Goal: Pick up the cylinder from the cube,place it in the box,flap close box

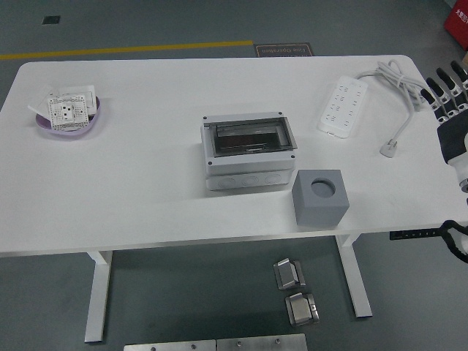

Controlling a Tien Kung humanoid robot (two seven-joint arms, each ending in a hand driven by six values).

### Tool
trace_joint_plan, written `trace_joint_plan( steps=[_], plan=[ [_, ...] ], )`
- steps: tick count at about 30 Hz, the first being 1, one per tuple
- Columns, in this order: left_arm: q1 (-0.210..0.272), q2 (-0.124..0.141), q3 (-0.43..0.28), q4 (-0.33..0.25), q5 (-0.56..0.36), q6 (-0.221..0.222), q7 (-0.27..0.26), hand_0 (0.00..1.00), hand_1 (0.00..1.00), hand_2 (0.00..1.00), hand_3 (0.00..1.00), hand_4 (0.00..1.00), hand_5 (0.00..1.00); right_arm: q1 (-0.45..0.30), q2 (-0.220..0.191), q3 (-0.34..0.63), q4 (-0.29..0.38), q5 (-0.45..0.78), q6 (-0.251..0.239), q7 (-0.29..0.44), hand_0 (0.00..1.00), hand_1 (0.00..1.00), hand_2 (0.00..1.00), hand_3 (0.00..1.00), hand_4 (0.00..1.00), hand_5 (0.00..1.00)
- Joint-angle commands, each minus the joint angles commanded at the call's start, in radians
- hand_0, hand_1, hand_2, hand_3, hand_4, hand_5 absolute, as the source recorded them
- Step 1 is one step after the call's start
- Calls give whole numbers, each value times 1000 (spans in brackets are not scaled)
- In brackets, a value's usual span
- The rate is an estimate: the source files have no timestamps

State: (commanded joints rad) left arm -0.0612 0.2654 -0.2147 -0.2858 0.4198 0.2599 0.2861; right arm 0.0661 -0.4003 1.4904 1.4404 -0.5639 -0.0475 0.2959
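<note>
Cylinder first: from my remote seat I cannot actually make one out. The grey cube [319,196] with a round socket in its top sits just beside the box's front right corner, near the table's front edge, and the socket reads as a darker grey disc; whether that is the top of a seated cylinder or an empty hole, I cannot tell at this size. The pale grey plastic junction box [249,151] with its smoky clear flap stands mid-table, and that flap appears to lie down over the opening, with dark shapes showing through it.

My right hand [452,110] hangs at the picture's right edge, well to the right of the box and off the table's end, black fingers [441,80] spread and straight, holding nothing. The left arm does not show.

As I judge it, nothing of the job is visibly done with this hand: no grasp on anything, no reach toward the cube. If the cylinder is in that socket, picking, placing and closing all remain, and the flap would need lifting first.

Far right of the box lies a white power strip [342,107] with its coiled cord; far left, a purple dish [69,117] carrying white socket plates.
</note>
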Motion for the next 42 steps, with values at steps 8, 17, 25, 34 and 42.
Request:
trace_joint_plan(
  steps=[8,17,25,34,42],
  plan=[
    [1,-4,0,0,0,0,0,614,641,598,632,682,284,1,-1,1,-1,-3,-2,-1,889,840,850,873,846,667],
    [4,-4,1,0,-2,-1,1,615,640,598,632,682,283,-1,0,2,2,-18,-2,-5,888,838,846,872,844,667],
    [-2,-3,-6,-1,2,0,-1,615,641,598,632,683,284,4,1,1,7,-54,-2,-17,887,838,844,872,844,666],
    [-8,-1,-11,0,0,0,-1,615,640,598,632,683,284,3,2,5,8,-67,-1,-20,889,840,847,872,845,667],
    [-13,0,-14,-1,0,-1,-2,615,640,598,633,683,284,9,0,10,10,-78,-4,-22,891,841,848,875,843,664]
  ],
)
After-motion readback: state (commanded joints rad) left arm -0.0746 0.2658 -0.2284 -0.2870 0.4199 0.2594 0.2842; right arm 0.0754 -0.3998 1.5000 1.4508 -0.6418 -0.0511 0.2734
